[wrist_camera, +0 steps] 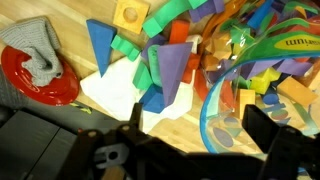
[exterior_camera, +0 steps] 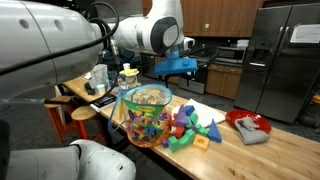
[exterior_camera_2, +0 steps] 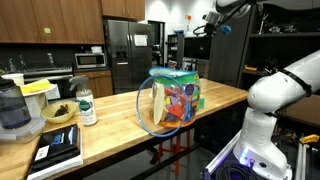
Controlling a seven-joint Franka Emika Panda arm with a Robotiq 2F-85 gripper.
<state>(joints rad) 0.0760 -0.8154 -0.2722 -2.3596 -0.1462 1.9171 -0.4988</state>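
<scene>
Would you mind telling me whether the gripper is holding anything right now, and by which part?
Nothing is held: the gripper hangs open above the toy blocks and clear bowl.

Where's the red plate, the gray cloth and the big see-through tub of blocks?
red plate [wrist_camera: 50, 90], wrist view, its bare red rim.
gray cloth [wrist_camera: 32, 42], wrist view, its crumpled middle.
see-through tub [exterior_camera: 145, 125], an exterior view, its front wall.

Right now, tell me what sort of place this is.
Most likely a kitchen, perhaps a shared or office one: a stainless refrigerator, a microwave under wooden cabinets, and a long wooden counter.
</scene>
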